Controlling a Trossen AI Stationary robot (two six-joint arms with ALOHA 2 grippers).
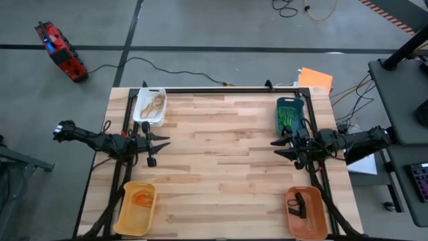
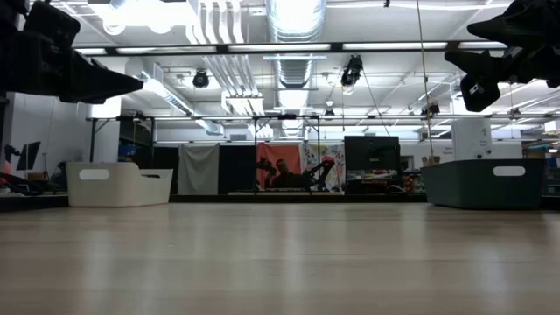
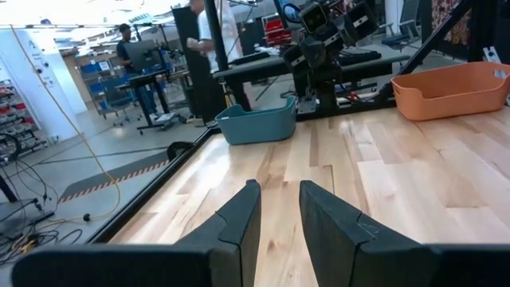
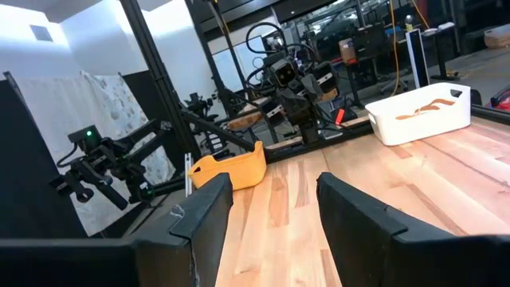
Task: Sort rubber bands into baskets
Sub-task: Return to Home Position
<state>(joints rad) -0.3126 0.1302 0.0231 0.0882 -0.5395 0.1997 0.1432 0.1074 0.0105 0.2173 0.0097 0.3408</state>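
We are holding both pairs of jaws spread: the left gripper (image 1: 159,148) is hovering over the left side of the table (image 1: 227,167) and the right gripper (image 1: 277,148) over its right side. The rubber bands (image 1: 155,104) are lying in baskets: tan in the white basket (image 1: 138,110), green in the teal basket (image 1: 279,114), orange in the yellow basket (image 1: 134,222), black in the orange basket (image 1: 311,225).

Your left arm (image 1: 93,138) lies stretched out at the middle left of the high view. The left gripper (image 1: 159,143) points toward frame centre, fingers slightly parted. Your right arm (image 1: 354,140) mirrors it at middle right, and the right gripper (image 1: 282,147) faces inward, fingers spread wider.
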